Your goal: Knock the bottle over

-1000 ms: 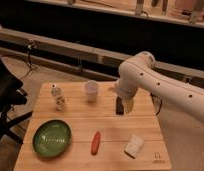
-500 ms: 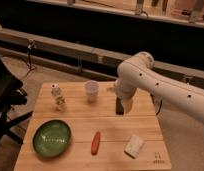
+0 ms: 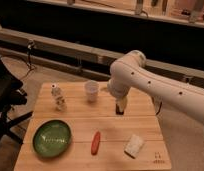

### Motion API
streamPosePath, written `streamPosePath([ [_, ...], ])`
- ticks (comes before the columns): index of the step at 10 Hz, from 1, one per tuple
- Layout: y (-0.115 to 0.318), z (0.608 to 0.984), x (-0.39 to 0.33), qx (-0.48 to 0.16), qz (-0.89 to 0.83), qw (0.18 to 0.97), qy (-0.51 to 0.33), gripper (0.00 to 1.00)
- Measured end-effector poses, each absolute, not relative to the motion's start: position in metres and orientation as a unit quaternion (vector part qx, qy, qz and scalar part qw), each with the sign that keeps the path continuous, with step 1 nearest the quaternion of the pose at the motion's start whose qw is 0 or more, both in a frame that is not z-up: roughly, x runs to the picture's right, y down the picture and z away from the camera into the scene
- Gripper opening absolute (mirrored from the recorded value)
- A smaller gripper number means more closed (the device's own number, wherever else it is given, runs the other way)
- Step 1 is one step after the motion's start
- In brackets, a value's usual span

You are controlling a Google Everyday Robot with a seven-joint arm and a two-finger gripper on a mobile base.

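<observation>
One bottle (image 3: 58,97) upright; tool (image 3: 119,109) near cup (image 3: 91,91).

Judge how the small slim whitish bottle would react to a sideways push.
Probably tips readily: the bottle stands upright, tall and narrow. Likely light, being small. Once down it may roll, looking round. The gripper hangs past the white cup, apart from the bottle.

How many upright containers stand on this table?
2: the bottle near the back left, and the cup to its right at the back middle. The tool hangs right of the cup, well above the table.
</observation>
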State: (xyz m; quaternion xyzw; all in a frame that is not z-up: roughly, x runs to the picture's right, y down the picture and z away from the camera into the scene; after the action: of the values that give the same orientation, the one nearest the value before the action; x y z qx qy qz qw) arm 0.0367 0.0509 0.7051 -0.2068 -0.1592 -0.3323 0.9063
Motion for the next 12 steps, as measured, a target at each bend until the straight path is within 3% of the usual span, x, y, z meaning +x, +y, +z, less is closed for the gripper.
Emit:
streamPosePath([
  [12, 0.054, 0.762, -0.131, -0.229, -0.433, 0.828, -0.272, 0.8],
])
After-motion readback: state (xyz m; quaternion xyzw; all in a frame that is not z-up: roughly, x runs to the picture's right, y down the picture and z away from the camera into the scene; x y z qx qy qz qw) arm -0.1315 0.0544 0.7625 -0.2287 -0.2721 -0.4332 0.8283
